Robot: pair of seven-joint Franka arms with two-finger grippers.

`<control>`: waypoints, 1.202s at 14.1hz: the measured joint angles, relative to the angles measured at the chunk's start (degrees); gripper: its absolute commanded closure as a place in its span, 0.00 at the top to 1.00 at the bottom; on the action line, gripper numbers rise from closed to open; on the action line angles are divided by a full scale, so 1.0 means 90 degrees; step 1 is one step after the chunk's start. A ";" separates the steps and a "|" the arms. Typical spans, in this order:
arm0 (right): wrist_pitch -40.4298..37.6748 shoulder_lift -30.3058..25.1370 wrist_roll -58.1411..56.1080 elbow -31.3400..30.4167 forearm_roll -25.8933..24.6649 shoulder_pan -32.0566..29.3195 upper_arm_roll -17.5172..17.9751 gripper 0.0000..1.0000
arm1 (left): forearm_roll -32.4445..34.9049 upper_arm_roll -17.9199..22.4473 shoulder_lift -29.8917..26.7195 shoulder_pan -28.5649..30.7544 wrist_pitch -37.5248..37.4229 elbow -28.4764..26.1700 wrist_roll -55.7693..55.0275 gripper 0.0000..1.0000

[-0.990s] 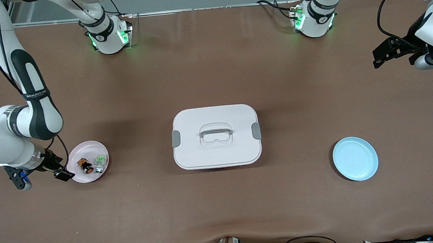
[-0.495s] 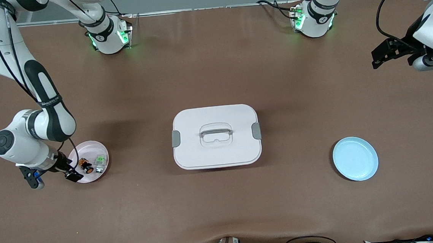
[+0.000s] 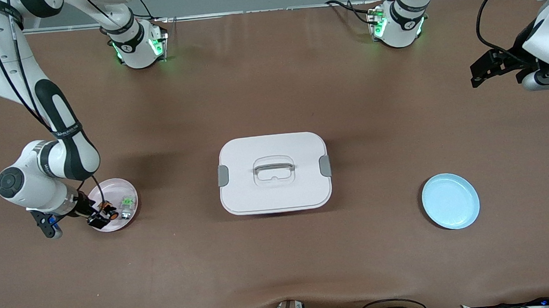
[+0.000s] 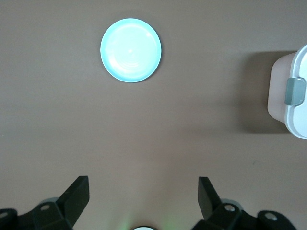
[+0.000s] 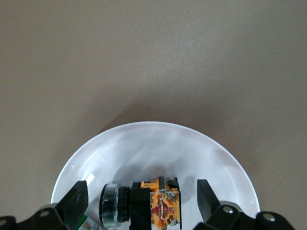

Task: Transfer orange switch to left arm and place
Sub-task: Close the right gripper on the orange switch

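Front view: box (image 3: 274, 173) mid-table, lid latched. Blue plate (image 3: 451, 201) empty at left arm's end, pink plate (image 3: 123, 187) at right arm's. Right gripper (image 3: 99, 215) over pink plate, jaws wide, straddling orange switch (image 5: 144, 201), no grasp yet. Left gripper (image 4: 143, 197) waits, wide open. Pickup, handover, placement all remain.

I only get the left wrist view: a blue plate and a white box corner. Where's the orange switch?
Observer: The orange switch lies on a pink plate toward the right arm's end of the table.
Operator: Is anything holding it?
Observer: No; the right gripper is open, its fingers either side of the switch.
Operator: And my arm?
Observer: The left gripper waits open over the table at the left arm's end.
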 measured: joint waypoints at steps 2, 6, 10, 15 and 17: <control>0.0000 0.0047 0.0002 -0.0002 0.0000 0.0008 0.0046 1.00 | 0.0000 0.0000 0.0000 0.0000 0.0000 -0.0009 0.0000 1.00; 0.0000 0.0084 0.0006 -0.0057 0.0000 0.0020 0.0082 1.00 | 0.0000 -0.0006 0.0000 0.0000 0.0000 -0.0039 0.0000 1.00; 0.0000 0.0094 0.0006 -0.0081 0.0000 0.0021 0.0083 1.00 | 0.0000 -0.0014 0.0000 -0.0001 0.0000 -0.0041 0.0000 1.00; 0.0000 0.0095 0.0006 -0.0084 0.0000 0.0035 0.0101 0.15 | 0.0000 -0.0016 0.0000 -0.0002 0.0000 -0.0041 0.0000 1.00; -0.0026 0.0095 0.0006 -0.0086 0.0000 0.0038 0.0167 0.00 | 0.0000 -0.0017 0.0000 -0.0002 0.0000 -0.0041 0.0000 1.00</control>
